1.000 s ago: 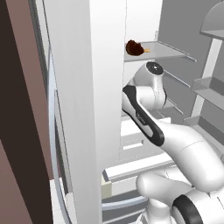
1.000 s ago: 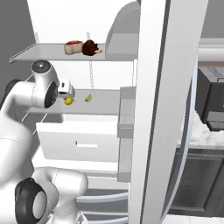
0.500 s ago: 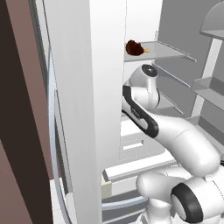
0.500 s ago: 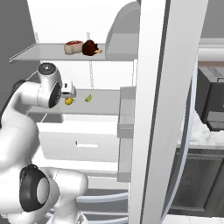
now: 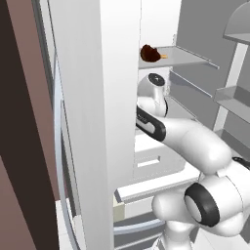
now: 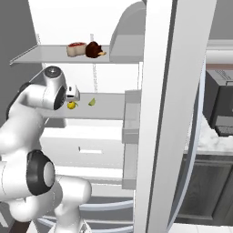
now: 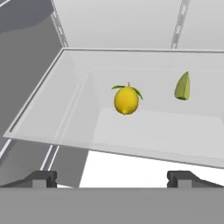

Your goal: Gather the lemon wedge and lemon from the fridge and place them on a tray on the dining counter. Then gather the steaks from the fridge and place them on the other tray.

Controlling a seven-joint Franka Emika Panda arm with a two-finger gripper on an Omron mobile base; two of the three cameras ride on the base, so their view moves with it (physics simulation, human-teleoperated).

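A yellow lemon (image 7: 126,99) with small green leaves stands on a glass fridge shelf (image 7: 52,113). A pale green lemon wedge (image 7: 183,86) lies to its right. My gripper (image 7: 112,179) hangs open just in front of the shelf's near edge, short of the lemon, with nothing between its fingertips (image 7: 41,178). From the right base view, the lemon (image 6: 71,105) and wedge (image 6: 92,102) sit right by my hand (image 6: 73,94). On the shelf above lie a red steak (image 6: 76,48) and a dark steak (image 6: 93,49), the dark steak (image 5: 150,53) also seen from the left. The trays and dining counter are out of view.
White fridge drawers (image 6: 86,150) sit under the lemon shelf. An open fridge door (image 6: 168,113) stands upright to the right, with door bins (image 5: 234,97) seen from the left. A dark appliance (image 6: 220,107) rests on a stone counter (image 6: 214,143) further right.
The arm has folded up closer to the fridge, its elbow swinging in, and the hand stays level with the lemon shelf. The gripper stays open.
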